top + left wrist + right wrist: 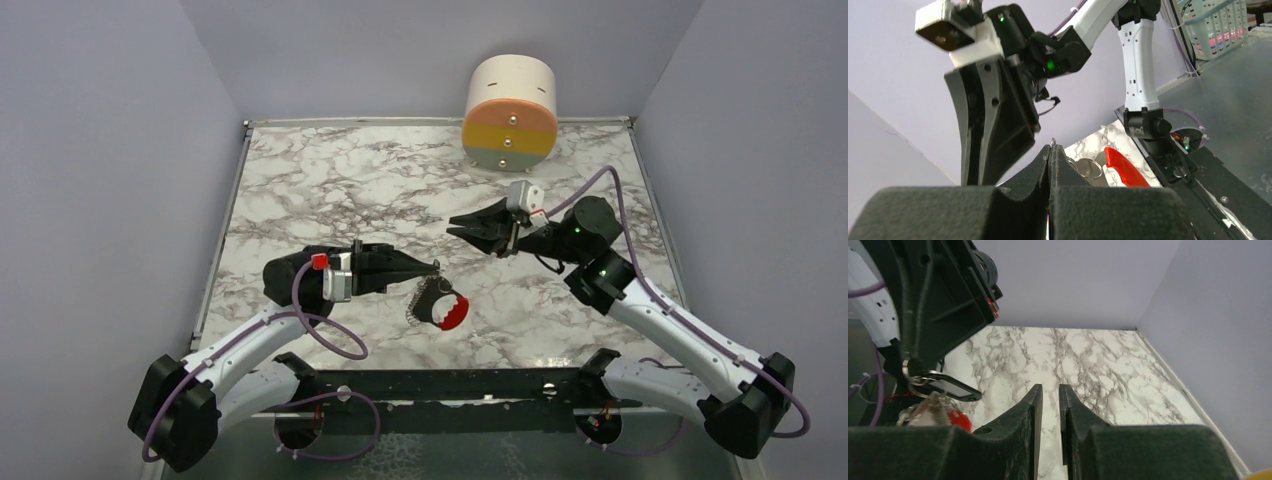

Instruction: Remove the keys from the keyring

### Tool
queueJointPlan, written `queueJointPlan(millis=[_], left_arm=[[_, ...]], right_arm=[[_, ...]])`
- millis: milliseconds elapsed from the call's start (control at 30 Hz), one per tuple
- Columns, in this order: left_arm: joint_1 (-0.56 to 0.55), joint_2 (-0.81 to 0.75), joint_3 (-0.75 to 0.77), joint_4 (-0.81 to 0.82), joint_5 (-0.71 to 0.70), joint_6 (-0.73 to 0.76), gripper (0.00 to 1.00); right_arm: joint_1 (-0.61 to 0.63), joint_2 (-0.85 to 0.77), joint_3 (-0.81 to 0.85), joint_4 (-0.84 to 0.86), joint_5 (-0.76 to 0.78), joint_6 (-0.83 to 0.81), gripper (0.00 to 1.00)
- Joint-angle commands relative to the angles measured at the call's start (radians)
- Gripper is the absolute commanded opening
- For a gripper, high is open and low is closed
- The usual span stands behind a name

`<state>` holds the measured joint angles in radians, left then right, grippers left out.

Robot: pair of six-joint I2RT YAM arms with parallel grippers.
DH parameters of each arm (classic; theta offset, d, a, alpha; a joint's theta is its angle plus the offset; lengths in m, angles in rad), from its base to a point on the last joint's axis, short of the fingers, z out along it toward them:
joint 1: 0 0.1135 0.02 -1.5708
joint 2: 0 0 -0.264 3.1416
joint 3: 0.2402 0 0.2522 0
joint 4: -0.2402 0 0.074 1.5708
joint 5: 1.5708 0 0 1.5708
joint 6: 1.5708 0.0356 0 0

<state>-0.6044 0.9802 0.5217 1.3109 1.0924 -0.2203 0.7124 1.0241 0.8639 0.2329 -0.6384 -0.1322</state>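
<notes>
One grip: left pincer [434,267] pinches the keyring [450,312]. Your barely spread right pincer [452,227], near the keyring, could miss the keys [958,389].

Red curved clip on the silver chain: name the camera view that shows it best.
Top external: the red curved clip shows its whole crescent, sharp and unobstructed. Left wrist shows only one end; right wrist, a blurred red patch.
</notes>
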Motion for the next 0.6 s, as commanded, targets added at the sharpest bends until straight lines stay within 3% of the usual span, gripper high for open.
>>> queueJointPlan(millis=[0,200,400,567], left_arm=[[-0.001,-0.005,0.038,-0.025,0.060,0.074,0.00],[0.003,0.003,0.043,-0.042,0.061,0.110,0.00],[0.006,0.005,0.053,-0.054,0.063,0.131,0.00],[0.009,-0.003,0.063,-0.090,0.055,0.157,0.00]], right_arm=[[0.004,-0.094,-0.017,-0.002,0.017,0.047,0.19],[0.004,-0.161,-0.023,-0.082,0.016,0.093,0.18],[0.004,-0.181,-0.065,-0.116,-0.048,0.157,0.08],[0.004,-0.172,-0.067,-0.130,-0.109,0.172,0.07]])
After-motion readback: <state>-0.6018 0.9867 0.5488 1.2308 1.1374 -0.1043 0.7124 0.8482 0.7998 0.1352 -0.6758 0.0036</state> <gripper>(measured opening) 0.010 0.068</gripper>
